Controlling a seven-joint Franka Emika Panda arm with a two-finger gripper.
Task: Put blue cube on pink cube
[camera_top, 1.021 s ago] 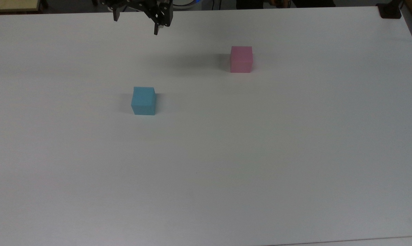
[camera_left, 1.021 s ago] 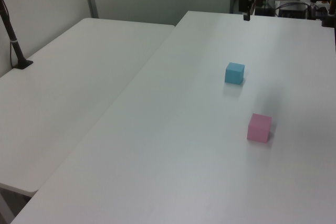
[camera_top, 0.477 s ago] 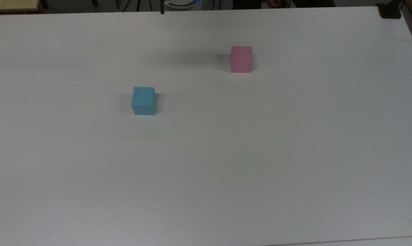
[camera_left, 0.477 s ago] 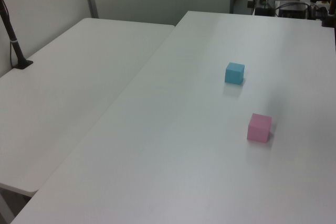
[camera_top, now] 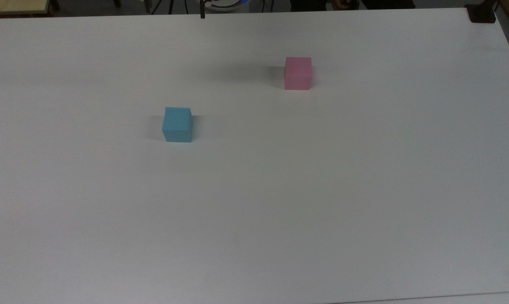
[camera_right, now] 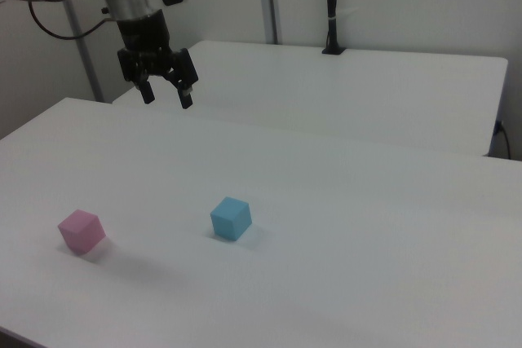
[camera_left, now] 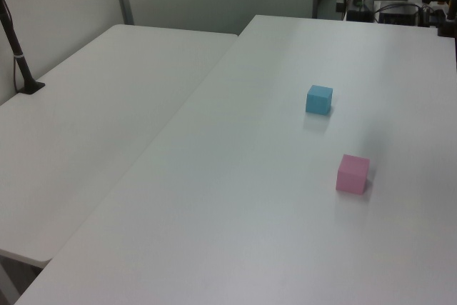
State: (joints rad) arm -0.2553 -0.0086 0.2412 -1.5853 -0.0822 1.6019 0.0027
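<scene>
On the white bench [camera_right: 342, 226], in the right view, the pink cube [camera_right: 81, 231] sits near the front edge toward the right view's left corner, with the blue cube [camera_right: 231, 218] a little farther in and well apart from it, both resting flat on the surface. High above the near part of the bench, the gripper [camera_right: 167, 95] hangs empty, its fingers [camera_right: 187, 97] spread apart.

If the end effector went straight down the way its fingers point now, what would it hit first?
Most likely bare table. In the right view the open end effector hangs high, fingers down, well apart from the blue cube and the pink cube. Depth is uncertain, but neither cube appears under it.
</scene>
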